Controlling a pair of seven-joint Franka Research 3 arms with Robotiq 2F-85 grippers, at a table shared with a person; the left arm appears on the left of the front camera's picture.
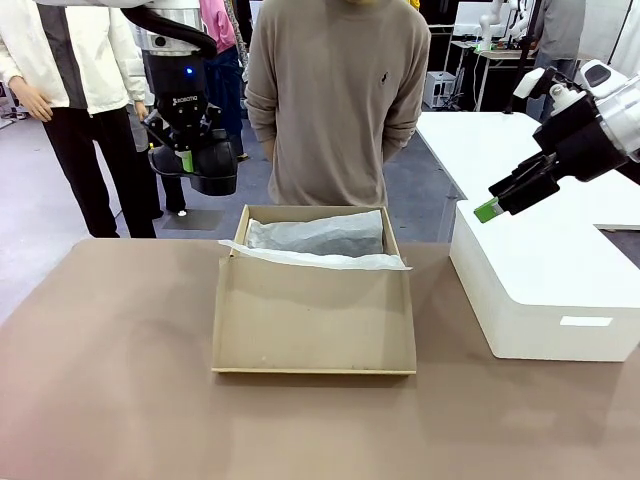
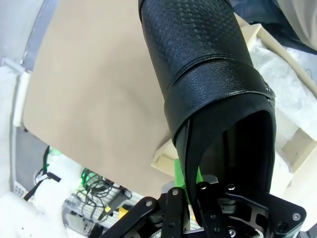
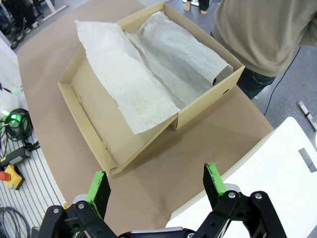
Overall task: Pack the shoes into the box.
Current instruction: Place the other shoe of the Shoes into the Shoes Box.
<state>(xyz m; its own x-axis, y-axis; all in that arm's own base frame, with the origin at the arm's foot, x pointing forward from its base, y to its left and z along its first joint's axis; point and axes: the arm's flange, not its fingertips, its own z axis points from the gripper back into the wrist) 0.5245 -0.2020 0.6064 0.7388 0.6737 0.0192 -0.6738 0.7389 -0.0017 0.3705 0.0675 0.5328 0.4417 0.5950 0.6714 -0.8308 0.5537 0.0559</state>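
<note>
One shiny black shoe (image 2: 208, 74) is held by its rim in my left gripper (image 2: 190, 186), which is shut on it. In the front view that gripper (image 1: 188, 160) hangs high above the table's far left, left of the box, with the shoe (image 1: 215, 175) beside its fingers. The brown cardboard box (image 1: 315, 215) sits mid-table, its flap lid (image 1: 313, 330) folded down toward me and white tissue paper (image 1: 320, 240) lining it. My right gripper (image 1: 490, 208) is open and empty, raised right of the box (image 3: 163, 64), its green pads (image 3: 213, 178) wide apart.
A large white rounded box (image 1: 540, 290) stands on the table at the right, under my right gripper. A person in a beige sweater (image 1: 335, 90) stands close behind the cardboard box. Bare brown tabletop (image 1: 110, 380) lies left of the box and in front of it.
</note>
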